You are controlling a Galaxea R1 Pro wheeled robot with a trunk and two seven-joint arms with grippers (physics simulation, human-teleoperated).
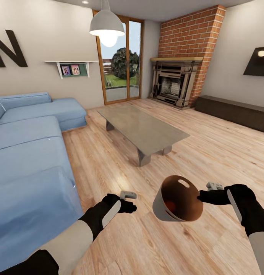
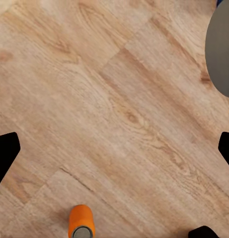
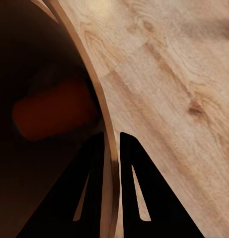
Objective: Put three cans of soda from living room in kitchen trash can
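The right gripper [image 1: 200, 197] is clamped on the rim of the trash can [image 1: 162, 206]; in the right wrist view its 2 fingers [image 3: 139, 188] straddle the thin wall [image 3: 102, 124], 1 inside and 1 outside. The bin hangs in the air over the wood floor [image 1: 208, 152], tilted so its mouth faces up and toward the robot, with the oval handle cutout [image 1: 183, 183] on the far side of the rim. Its inside is dark: an orange, blurred shape [image 3: 54, 114] lies there with its long axis roughly across the bin, a soda can by its colour, but how many are inside cannot be told.

The left gripper [image 1: 128, 201] hangs low over the floor to the left of the bin and apart from it. The left wrist view shows its black fingertips [image 2: 5, 151] spread wide at the 2 sides with nothing between them. In that view 1 orange can [image 2: 81, 221] lies on the boards, cut off by the picture's edge, its silver-grey top [image 2: 82, 231] turned toward the camera; the grey outer wall of the bin [image 2: 221, 49] pokes in at a corner.

The blue sofa [image 1: 28, 152] runs close along the robot's left side. The grey coffee table [image 1: 143, 128] stands ahead, with open floor between it and the bin. The brick fireplace [image 1: 185, 57] and a dark bench [image 1: 235, 110] line the far and right walls.
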